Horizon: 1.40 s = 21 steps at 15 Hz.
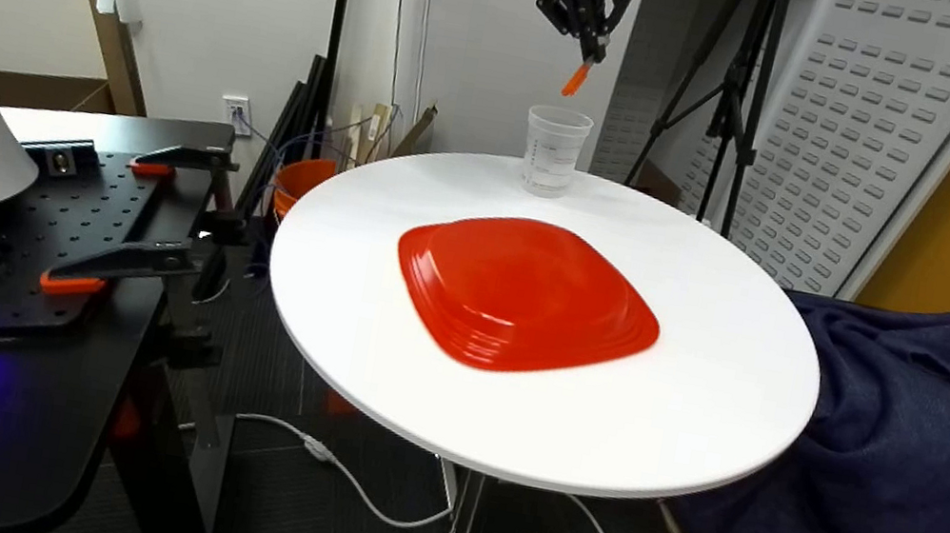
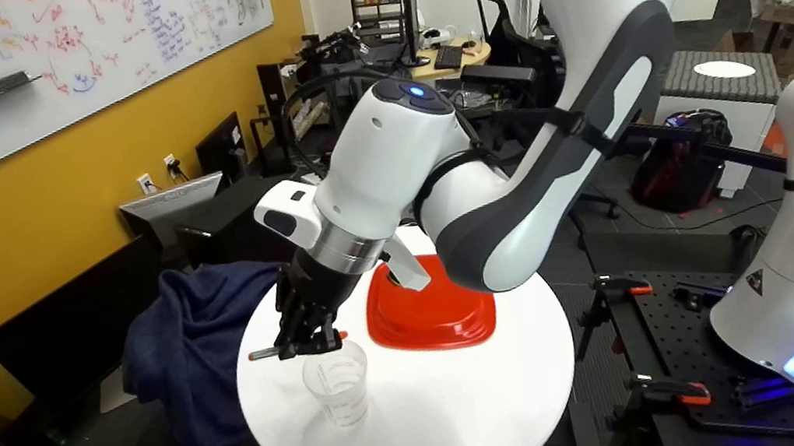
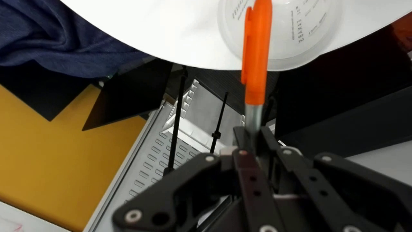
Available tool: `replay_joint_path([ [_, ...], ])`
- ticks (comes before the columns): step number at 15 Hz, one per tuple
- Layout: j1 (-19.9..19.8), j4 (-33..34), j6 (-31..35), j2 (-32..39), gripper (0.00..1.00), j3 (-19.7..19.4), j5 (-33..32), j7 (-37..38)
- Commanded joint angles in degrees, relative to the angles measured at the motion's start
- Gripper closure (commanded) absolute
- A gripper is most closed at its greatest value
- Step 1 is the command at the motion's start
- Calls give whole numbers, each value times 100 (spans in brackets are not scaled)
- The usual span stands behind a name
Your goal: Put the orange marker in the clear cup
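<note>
My gripper (image 1: 591, 47) is shut on the orange marker (image 1: 576, 79), gripping its grey body with the orange capped end sticking out. In an exterior view the marker is tilted, orange end down, just above the rim of the clear cup (image 1: 554, 154). In an exterior view the gripper (image 2: 309, 344) and marker (image 2: 261, 354) appear at the cup's (image 2: 344, 392) far rim, the marker almost level. In the wrist view the fingertips (image 3: 254, 138) clasp the marker (image 3: 258, 54), whose orange end overlaps the cup (image 3: 299, 42). The cup stands upright on the white table (image 1: 706, 382).
A large orange-red squarish plate (image 1: 519, 288) lies on the table beside the cup; it also shows in an exterior view (image 2: 430, 312). The cup stands near the table's edge. A black tripod (image 1: 738, 108) stands behind the table. A blue cloth (image 1: 897, 453) hangs beside it.
</note>
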Motion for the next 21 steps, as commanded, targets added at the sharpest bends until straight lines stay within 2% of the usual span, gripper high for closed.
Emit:
replay_joint_path([
  [1, -440, 176, 414, 329, 97, 526, 95, -482],
  [6, -1387, 82, 784, 591, 97, 1630, -13, -1020],
  [13, -2422, -204, 1458, 732, 97, 2468, -238, -1274],
  [19, -3638, -336, 1416, 1081, 97, 3610, -736, -1361],
  [21, -3968, -410, 1432, 1187, 97, 3877, -919, -1367],
])
